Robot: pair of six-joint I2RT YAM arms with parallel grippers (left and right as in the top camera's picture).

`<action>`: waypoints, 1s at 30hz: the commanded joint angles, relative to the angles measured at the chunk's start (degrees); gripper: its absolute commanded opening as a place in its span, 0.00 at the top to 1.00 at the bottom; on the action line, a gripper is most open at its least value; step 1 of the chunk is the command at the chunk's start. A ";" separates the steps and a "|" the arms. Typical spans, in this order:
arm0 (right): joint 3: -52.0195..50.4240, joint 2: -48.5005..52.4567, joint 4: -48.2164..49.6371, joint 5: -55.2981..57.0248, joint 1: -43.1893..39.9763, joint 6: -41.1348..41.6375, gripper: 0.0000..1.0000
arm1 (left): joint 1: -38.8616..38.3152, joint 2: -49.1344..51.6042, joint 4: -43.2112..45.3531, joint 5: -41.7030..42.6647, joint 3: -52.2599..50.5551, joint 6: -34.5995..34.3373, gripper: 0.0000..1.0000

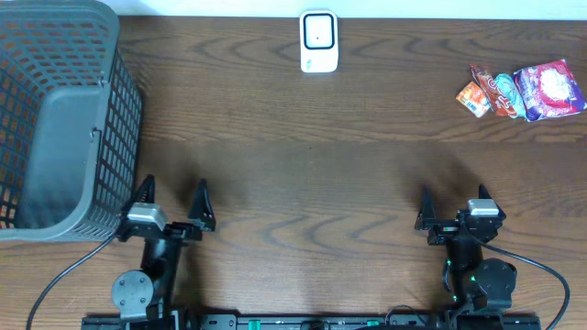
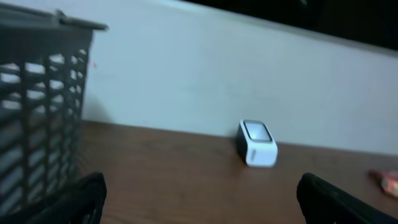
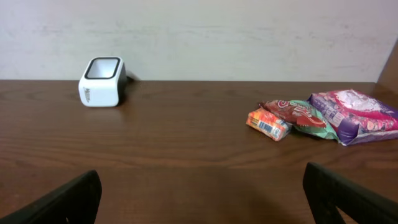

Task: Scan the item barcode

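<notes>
Your left gripper (image 1: 174,190) and right gripper (image 1: 454,197) both stand wide open, empty. The snack packets (image 1: 523,90) lie far right, well apart from the scanner (image 1: 319,41) at centre back.

left arm (image 1: 158,261): black, grey wrist block | right arm (image 1: 479,266): alike | jaws: black, pointed | cables (image 1: 55,286): black

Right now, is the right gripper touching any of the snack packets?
Apart. The overhead view shows a wide stretch of table between the open right gripper and the snack packets.
</notes>
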 commanded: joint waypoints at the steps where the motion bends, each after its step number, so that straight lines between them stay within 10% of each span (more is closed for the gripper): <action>1: -0.09 -0.31 -0.24 0.11 -0.46 0.00 0.01 | -1.77 -0.55 -0.24 -0.96 -0.68 3.74 0.02; 11: -0.09 -0.31 -0.24 0.13 -0.46 0.00 0.01 | -2.36 -0.57 -15.61 -9.51 -0.68 3.69 0.02; 30: -0.09 -0.31 -0.24 0.11 -0.46 -0.02 0.01 | -4.07 -0.57 -15.91 -11.58 -0.68 13.60 0.02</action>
